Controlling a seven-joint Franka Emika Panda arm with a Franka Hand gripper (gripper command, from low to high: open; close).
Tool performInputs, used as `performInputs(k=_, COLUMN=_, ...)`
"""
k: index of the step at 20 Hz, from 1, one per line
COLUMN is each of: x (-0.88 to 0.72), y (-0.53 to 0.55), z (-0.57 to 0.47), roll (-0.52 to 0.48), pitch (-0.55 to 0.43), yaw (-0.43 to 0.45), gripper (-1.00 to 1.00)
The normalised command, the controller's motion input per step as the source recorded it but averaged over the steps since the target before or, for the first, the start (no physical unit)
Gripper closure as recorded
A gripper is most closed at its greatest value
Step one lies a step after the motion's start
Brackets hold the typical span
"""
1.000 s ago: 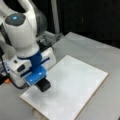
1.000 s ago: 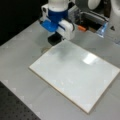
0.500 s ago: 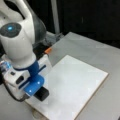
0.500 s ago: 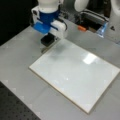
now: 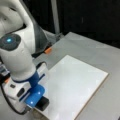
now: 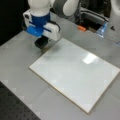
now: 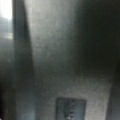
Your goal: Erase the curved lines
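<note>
Well, there is one white board lying flat on the grey table, and the gripper hangs over its corner, with a dark block at its tip, well above the board's edge. How far the jaws stand apart I cannot tell, since the blue and white body of the hand hides them, nor whether the block is held or is part of the hand.

In both front views the board's surface looks blank. The curve lines cannot be made out anywhere on it; if any remain they would be under the gripper or too faint to see.

Beyond the gripper, away from the board, one small orange piece sits on the table in a front view, well apart from the hand, and one bluish object stands farther off, partly cut by a white shape. A cable loops under the hand in a front view.

The wrist view gives only a grey surface with a dark rectangular patch low down, too blurred to name.
</note>
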Motion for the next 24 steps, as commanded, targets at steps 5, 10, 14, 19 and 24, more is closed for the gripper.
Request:
performInputs(k=5, x=0.27, y=-0.28, z=-0.04, roll=0.205, pitch=0.093, yaw=0.022, gripper=1.00)
performInputs(k=10, x=0.16, y=-0.22, z=0.02, roll=0.257, pitch=0.057, yaw=-0.103, gripper=1.00)
performInputs(k=14, x=0.10, y=-0.24, z=0.03, roll=0.277, pitch=0.049, yaw=-0.112, gripper=1.00)
performInputs(k=19, x=0.10, y=-0.24, z=-0.03, roll=0.234, pitch=0.050, yaw=-0.063, gripper=1.00)
performInputs(k=24, x=0.14, y=-0.20, z=-0.06, roll=0.144, pitch=0.019, yaw=-0.038, gripper=1.00)
